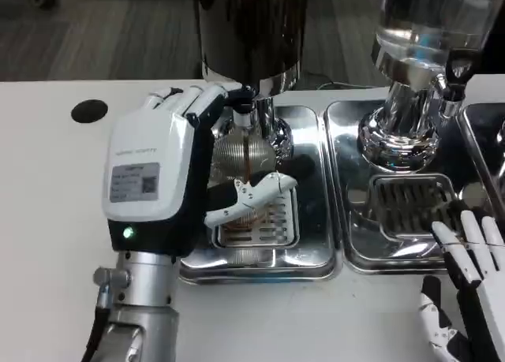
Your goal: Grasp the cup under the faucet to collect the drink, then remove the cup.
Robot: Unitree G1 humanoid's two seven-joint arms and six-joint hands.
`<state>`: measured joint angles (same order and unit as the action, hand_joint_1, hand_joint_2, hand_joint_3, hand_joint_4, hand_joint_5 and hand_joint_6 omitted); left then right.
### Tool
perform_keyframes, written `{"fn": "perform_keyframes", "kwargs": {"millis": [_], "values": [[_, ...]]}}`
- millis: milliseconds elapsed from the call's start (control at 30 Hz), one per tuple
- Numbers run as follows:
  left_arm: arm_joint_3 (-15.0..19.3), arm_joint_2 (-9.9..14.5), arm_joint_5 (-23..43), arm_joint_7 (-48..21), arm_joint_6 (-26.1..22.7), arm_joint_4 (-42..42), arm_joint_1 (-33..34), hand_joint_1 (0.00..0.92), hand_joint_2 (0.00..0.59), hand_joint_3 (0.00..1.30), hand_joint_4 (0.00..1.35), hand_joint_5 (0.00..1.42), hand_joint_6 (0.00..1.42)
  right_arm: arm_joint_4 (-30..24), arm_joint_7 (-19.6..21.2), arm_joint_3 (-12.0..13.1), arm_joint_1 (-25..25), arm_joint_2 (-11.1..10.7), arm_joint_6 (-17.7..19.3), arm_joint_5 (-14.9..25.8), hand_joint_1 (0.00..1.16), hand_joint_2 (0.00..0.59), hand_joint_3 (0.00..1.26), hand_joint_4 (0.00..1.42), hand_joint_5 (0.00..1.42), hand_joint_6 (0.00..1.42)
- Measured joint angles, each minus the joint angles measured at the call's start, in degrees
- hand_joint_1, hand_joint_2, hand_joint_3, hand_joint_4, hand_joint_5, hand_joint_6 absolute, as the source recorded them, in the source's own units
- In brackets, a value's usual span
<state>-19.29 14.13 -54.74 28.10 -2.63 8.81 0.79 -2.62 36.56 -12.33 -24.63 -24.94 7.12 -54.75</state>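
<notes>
Left hand (158,161), white-backed, wraps a clear ribbed plastic cup (241,153) from the left, thumb across its front; cup is held above the slotted grate of the left steel drip tray (308,255), directly under the black faucet (243,106) of the dark metal dispenser (252,31), a thin brown stream running into it. Right hand (469,287) rests loose and empty at the table's (47,181) near right edge, fingers apart, fingertips by the second tray's (355,255) front rim. Count: one cup, two dispensers (second one clear glass (426,23)), three trays.
</notes>
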Motion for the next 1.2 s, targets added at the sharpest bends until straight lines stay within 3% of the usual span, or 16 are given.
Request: {"fn": "perform_keyframes", "kwargs": {"millis": [433,1200], "values": [[0.2,-0.4,-0.4,0.2,0.5,0.1,-0.8,0.000,0.065,0.49,0.43,0.49,0.32,-0.1,0.0,-0.5,-0.1,0.1,-0.2,-2.1,0.18,0.564,0.14,0.00,0.00,0.00],[0.5,-0.5,-0.3,0.2,0.6,1.0,-2.3,0.000,0.066,0.49,0.43,0.49,0.31,0.1,0.0,-1.0,-0.2,0.3,-0.2,-2.2,0.18,0.561,0.13,0.00,0.00,0.00]]}}
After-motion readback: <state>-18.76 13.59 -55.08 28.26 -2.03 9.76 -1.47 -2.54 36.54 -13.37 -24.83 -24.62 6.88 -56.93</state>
